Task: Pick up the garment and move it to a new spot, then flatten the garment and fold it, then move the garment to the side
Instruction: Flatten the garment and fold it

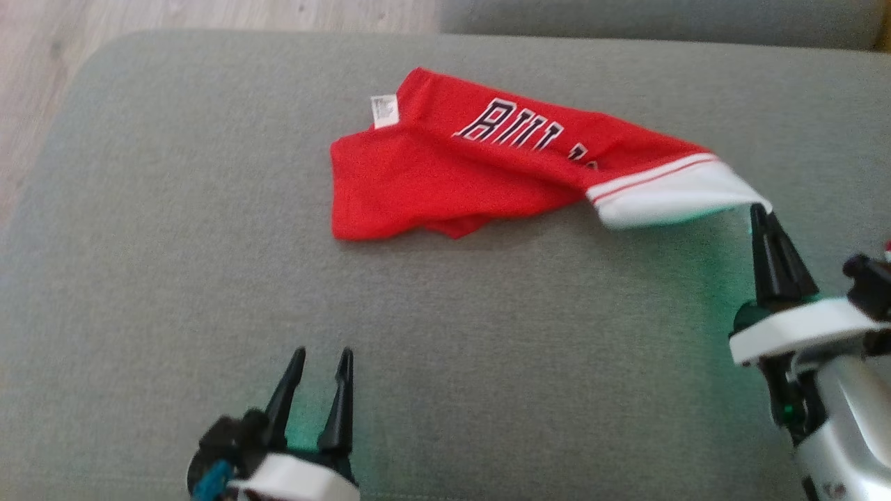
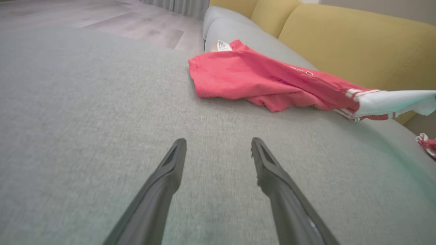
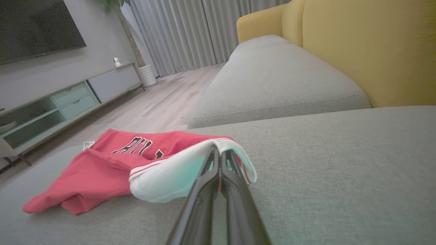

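One red garment (image 1: 445, 181) at frame centre, with one white label (image 1: 383, 111). Two grippers, left gripper (image 1: 324, 352) at lower left, right gripper (image 1: 759, 209) at right edge, two dark fingers (image 1: 287, 393) apiece. Two grey seat cushions: near cushion (image 1: 174, 278), far cushion (image 1: 661, 17) at upper right. Three yellow back cushions (image 2: 357, 44), upper right of left wrist view.

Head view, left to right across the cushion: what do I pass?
In order: left tool, open over the grey cushion → red garment, lying bunched → its white striped band → right tool, shut on that band's corner.
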Tool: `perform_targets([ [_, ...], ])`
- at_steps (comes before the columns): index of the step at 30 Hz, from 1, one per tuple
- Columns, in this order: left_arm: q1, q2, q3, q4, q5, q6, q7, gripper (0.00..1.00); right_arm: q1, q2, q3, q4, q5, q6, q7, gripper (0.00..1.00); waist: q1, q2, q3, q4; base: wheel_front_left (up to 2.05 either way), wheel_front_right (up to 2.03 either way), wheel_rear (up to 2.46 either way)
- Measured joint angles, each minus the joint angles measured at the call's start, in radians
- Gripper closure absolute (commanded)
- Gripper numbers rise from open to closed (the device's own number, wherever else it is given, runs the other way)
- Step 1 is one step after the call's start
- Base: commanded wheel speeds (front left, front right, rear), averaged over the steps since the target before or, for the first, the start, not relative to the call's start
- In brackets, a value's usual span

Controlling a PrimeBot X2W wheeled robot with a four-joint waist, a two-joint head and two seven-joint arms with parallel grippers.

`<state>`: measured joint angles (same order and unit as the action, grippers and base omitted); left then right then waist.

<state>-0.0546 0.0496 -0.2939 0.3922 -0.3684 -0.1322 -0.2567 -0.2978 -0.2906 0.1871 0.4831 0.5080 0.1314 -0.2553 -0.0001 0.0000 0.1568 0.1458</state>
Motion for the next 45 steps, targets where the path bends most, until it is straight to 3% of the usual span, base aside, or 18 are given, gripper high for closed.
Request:
perform_targets([
  [10,0.06,0.0,0.004,0.007,0.008,0.0,0.0,0.0,0.199,-0.042,-0.007,-0.179,0.093,0.0,0.0,1.0,-0.0002,0.0,-0.047,-0.09,0.0,0.0,0.0],
  [14,0.055,0.001,-0.001,0.005,0.009,0.0,0.0,0.0,0.231,-0.042,0.005,-0.161,0.103,0.0,0.0,1.0,0.0001,0.0,-0.023,-0.101,0.0,0.0,0.0],
  [19,0.014,0.0,-0.025,0.005,0.016,0.0,0.0,0.0,0.151,-0.036,0.013,-0.039,0.075,0.0,0.002,1.0,0.0001,0.0,0.017,-0.093,0.0,0.0,0.0],
  [20,0.014,0.0,-0.025,0.005,0.016,0.0,0.0,0.0,0.151,-0.036,0.013,-0.039,0.075,0.0,0.002,0.82,0.0001,0.0,0.017,-0.093,0.0,0.0,0.0],
  [21,-0.005,-0.001,-0.03,0.005,0.019,0.0,0.0,0.0,0.09,-0.026,-0.008,0.035,0.043,0.0,0.002,0.0,0.0003,0.0,0.027,-0.081,0.0,0.0,0.0],
  [24,-0.014,0.0,-0.031,0.007,0.019,0.0,0.0,0.0,0.002,-0.006,-0.053,0.161,-0.04,0.0,0.002,0.0,0.0003,0.0,0.035,-0.06,0.0,0.0,0.0],
  [27,-0.012,0.0,-0.026,0.009,0.019,0.0,0.0,0.0,-0.032,0.016,-0.132,0.212,-0.129,0.0,0.002,0.0,0.0003,0.0,0.028,-0.045,0.0,0.0,0.0],
  [31,-0.007,-0.001,0.003,0.009,0.022,0.0,0.0,0.0,-0.019,0.068,-0.213,0.126,-0.234,0.0,0.001,0.0,0.0001,0.0,0.009,-0.049,0.0,0.0,0.0],
  [37,0.003,0.0,0.103,-0.009,0.091,0.002,0.0,0.0,0.091,0.145,-0.212,-0.075,-0.356,0.0,0.0,0.0,0.0001,0.0,-0.021,-0.076,0.0,0.0,0.0],
  [45,0.009,-0.001,0.169,-0.039,0.184,0.029,0.0,0.0,0.201,0.199,-0.196,-0.12,-0.418,0.0,0.0,0.0,0.0,0.0,-0.078,-0.088,0.0,0.0,0.0],
])
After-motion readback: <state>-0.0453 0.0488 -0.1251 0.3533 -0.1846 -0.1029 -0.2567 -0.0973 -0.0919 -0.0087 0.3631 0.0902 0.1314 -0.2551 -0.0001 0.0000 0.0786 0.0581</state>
